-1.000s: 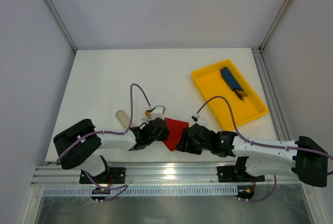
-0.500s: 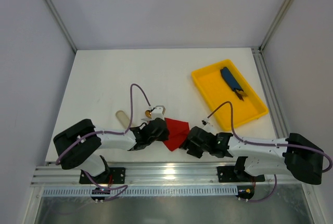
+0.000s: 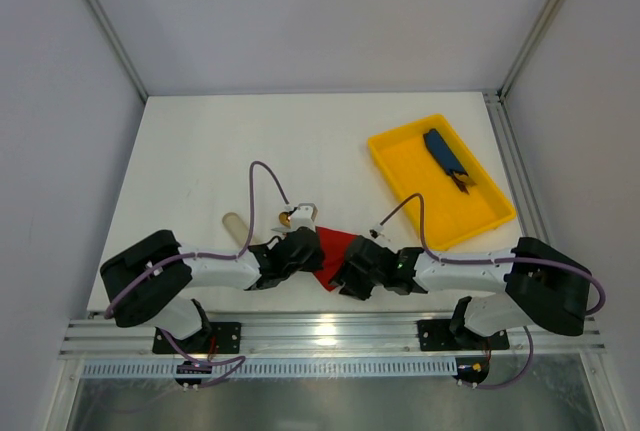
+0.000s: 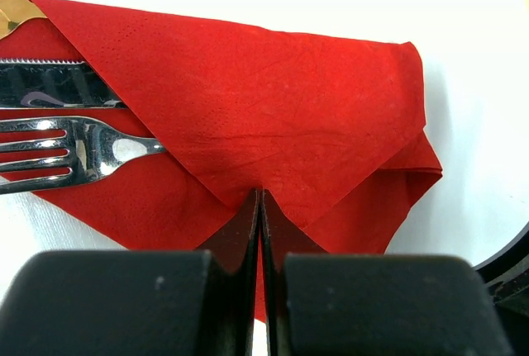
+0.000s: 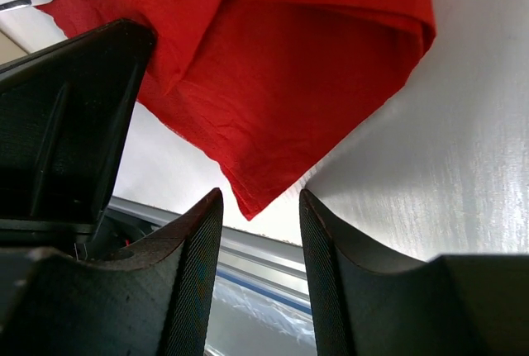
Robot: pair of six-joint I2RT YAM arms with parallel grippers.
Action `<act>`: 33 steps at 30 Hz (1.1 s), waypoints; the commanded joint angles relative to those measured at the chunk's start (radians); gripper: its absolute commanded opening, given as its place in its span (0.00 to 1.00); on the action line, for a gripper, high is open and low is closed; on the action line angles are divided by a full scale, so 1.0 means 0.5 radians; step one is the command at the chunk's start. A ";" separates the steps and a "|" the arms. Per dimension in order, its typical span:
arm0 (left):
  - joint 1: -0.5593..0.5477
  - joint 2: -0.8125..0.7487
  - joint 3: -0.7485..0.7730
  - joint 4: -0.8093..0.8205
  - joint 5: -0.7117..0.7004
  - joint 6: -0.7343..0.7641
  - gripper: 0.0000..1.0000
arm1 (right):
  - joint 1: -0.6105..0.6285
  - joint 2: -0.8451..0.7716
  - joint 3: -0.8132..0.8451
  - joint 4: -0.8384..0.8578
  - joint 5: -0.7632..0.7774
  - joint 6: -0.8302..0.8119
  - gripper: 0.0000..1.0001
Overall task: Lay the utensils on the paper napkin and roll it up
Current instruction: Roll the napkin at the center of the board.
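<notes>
The red paper napkin point(image 3: 335, 244) lies near the table's front edge, folded over the utensils. In the left wrist view the napkin point(image 4: 273, 116) covers the handles. A fork point(image 4: 74, 148), a serrated knife blade point(image 4: 50, 96) and a gold tip point(image 4: 12, 11) stick out at the left. A gold end point(image 3: 287, 218) also shows in the top view. My left gripper point(image 4: 260, 196) is shut, its tips resting at the edge of the napkin's folded flap. My right gripper point(image 5: 260, 207) is open, its jaws on either side of the napkin's near corner point(image 5: 256, 199).
A yellow tray point(image 3: 420, 191) stands at the back right with a dark-blue oblong item point(image 3: 443, 151) in it. A pale beige sleeve point(image 3: 235, 226) lies left of the left gripper. The metal rail of the table's front edge point(image 5: 248, 261) is just below the right gripper.
My right gripper came down to the napkin's near corner. The left gripper has stayed on the napkin.
</notes>
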 commanded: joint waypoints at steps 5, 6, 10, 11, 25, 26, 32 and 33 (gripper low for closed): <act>0.003 -0.056 -0.008 -0.005 -0.031 0.014 0.00 | -0.006 -0.034 -0.015 0.108 0.023 0.106 0.44; 0.003 -0.053 -0.014 0.001 -0.031 0.017 0.00 | -0.006 -0.038 -0.024 0.108 0.051 0.112 0.44; 0.003 -0.034 -0.014 0.020 -0.025 0.010 0.00 | -0.006 -0.053 -0.045 0.114 0.078 0.149 0.42; 0.003 -0.028 -0.014 0.020 -0.025 0.004 0.00 | -0.006 -0.053 -0.055 0.117 0.078 0.155 0.42; 0.003 -0.034 -0.011 0.023 -0.025 0.004 0.00 | -0.006 0.064 -0.061 0.236 0.075 0.195 0.36; 0.003 -0.034 -0.011 0.023 -0.028 0.004 0.00 | -0.003 0.070 -0.055 0.236 0.078 0.189 0.35; 0.003 -0.044 -0.014 0.014 -0.031 0.004 0.00 | -0.006 0.085 -0.027 0.243 0.091 0.140 0.27; 0.003 -0.044 -0.017 0.010 -0.031 0.004 0.00 | -0.006 0.085 -0.024 0.243 0.094 0.127 0.26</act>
